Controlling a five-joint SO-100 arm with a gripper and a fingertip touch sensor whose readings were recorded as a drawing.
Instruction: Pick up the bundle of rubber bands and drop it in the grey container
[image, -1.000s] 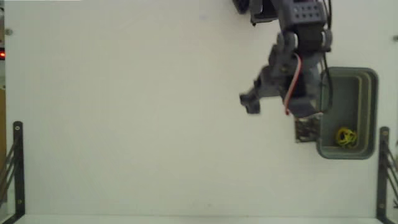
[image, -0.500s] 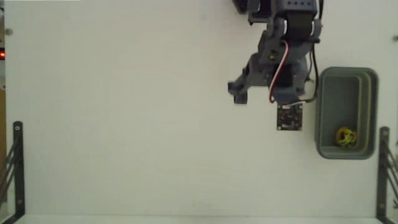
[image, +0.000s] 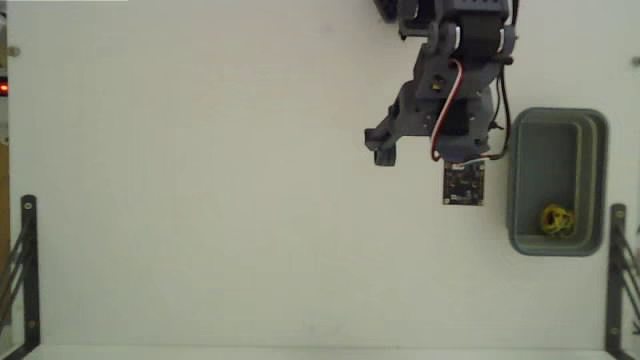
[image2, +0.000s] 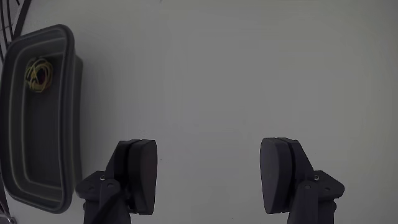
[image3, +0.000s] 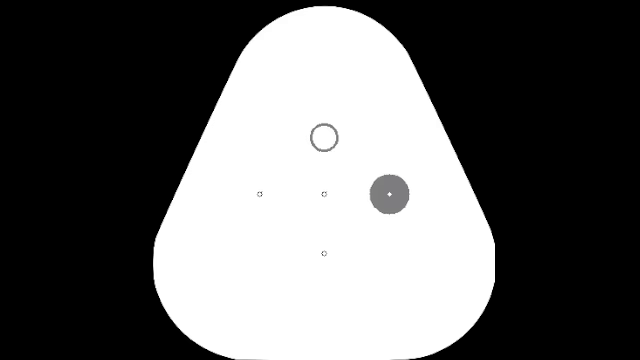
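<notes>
The grey container (image: 596, 180) stands at the right of the white table in the fixed view. The bundle of rubber bands (image: 556, 220), a small yellow clump, lies inside it at its near end. My gripper (image: 420, 160) hangs open and empty over bare table, just left of the container. In the wrist view both fingers (image2: 140, 174) stand far apart with nothing between them, and my gripper (image2: 208, 177) is over plain table. There the container (image2: 69, 118) sits at the left edge, with the bundle (image2: 38, 73) in its far end.
Black metal brackets stand at the lower left (image: 28, 270) and lower right (image: 617, 270) of the fixed view. A small red light (image: 3, 88) glows at the left edge. The camera board (image: 465, 184) hangs off the wrist beside the container.
The arm has swung left and back, away from the container, over the last second. It has barely moved in the last half second. The bundle stays in the container.
</notes>
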